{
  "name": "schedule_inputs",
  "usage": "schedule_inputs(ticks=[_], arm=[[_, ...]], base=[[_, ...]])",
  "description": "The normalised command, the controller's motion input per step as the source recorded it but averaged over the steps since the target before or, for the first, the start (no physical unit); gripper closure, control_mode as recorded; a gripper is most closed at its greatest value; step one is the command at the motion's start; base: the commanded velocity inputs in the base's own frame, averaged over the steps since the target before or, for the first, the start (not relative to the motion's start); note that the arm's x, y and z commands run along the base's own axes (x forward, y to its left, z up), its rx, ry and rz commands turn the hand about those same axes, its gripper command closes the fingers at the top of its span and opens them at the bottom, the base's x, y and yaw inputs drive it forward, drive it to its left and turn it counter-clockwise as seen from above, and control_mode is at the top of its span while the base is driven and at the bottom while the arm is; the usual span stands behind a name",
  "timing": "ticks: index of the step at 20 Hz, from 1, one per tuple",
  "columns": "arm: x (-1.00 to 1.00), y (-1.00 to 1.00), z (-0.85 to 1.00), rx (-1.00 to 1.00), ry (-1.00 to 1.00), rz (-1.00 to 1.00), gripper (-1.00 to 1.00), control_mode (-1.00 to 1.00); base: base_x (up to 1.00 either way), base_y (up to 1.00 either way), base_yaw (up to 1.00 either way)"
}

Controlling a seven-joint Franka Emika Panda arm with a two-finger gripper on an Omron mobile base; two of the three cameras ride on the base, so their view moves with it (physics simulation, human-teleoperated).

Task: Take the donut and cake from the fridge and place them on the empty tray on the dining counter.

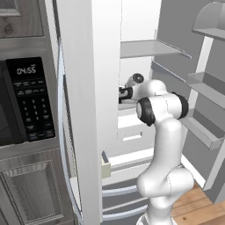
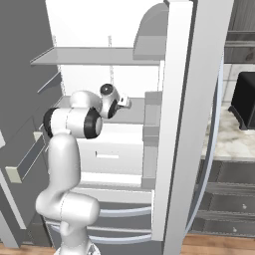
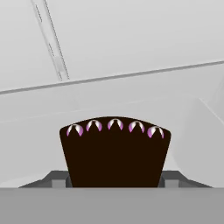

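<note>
The fridge [image 1: 83, 110] stands open, and my arm reaches onto a white middle shelf [image 2: 137, 112] inside it. In the hand view the cake [image 3: 114, 153], a dark brown wedge topped with a row of small pink-white dollops, fills the space between my fingers. My gripper [image 3: 114, 180] is shut on it, with a finger against each side. From the base the gripper [image 1: 123, 93] [image 2: 124, 103] sits just over that shelf, and the cake shows beside the hand in the left view. The donut, the tray and the dining counter are out of view.
A glass shelf [image 1: 149, 47] hangs above the hand. Door bins [image 1: 204, 85] line the open right door, whose white edge [image 2: 184, 99] stands close beside the arm. A black microwave [image 1: 26, 101] is built in at the left. A marble counter [image 2: 224, 137] carries a black appliance.
</note>
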Motion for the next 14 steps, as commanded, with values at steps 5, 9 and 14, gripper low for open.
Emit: schedule_inputs(ticks=[5, 9, 14], arm=[[-0.82, 0.00, 0.00, 0.00, -0.21, 0.06, 1.00, -1.00], [-0.78, 0.00, 0.05, 0.00, -0.11, 0.04, 1.00, -1.00], [-0.59, -0.03, 0.47, 0.00, -0.05, 0.04, 1.00, -1.00]], base=[[0.00, 0.00, 0.00], [0.00, 0.00, 0.00], [0.00, 0.00, 0.00]])
